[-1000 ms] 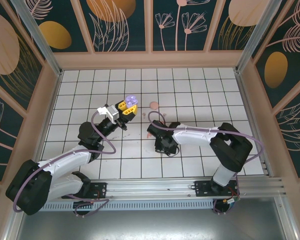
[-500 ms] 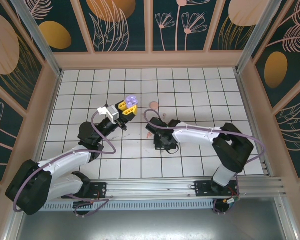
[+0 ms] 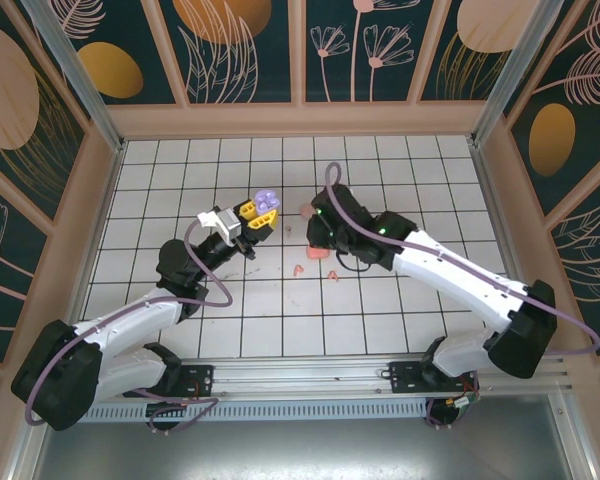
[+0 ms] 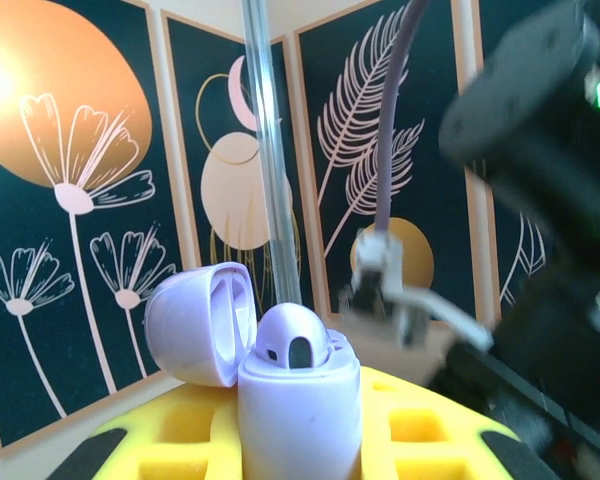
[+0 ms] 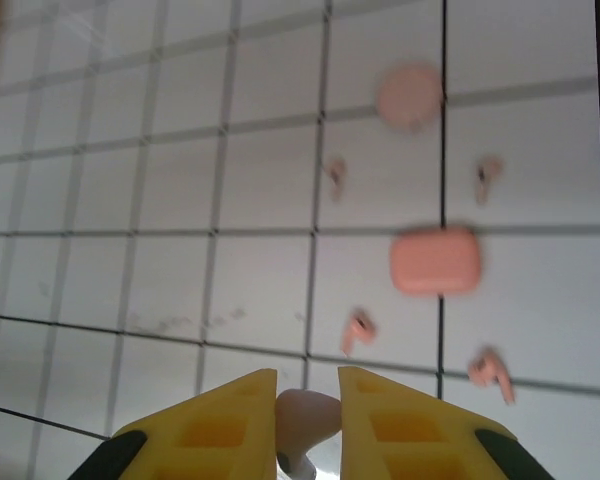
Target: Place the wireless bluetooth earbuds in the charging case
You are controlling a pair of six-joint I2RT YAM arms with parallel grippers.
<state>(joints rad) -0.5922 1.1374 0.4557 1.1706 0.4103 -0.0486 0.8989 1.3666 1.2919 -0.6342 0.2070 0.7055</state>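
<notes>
R pincer [image 5: 307, 398] is clamped on a lilac earbud [image 5: 306, 412]. Bulb sits up betw the yellow tips, stem end points back twd the wrist, so its long axis runs roughly along the fingers.

L pincer [image 4: 300, 445] is shut round the body of the lilac charging case [image 4: 300, 405], held up off the counter [image 5: 130, 200]. Lid [image 4: 202, 322] is flipped open to the left, w/ one lilac earbud [image 4: 292, 345] seated inside.

Key relation: in the R wrist view the pale pink case [image 5: 409, 95] lies ahead & right of the tips, beyond the coral case [image 5: 435, 262]. Both lie flat on the tiles; can't tell if either lid is open. R arm is plainly the nearer one. Prob next move: carry the bud up to the lilac case in the L pincer, stem down.

Four loose buds [image 5: 358, 330] lie round the coral case.
</notes>
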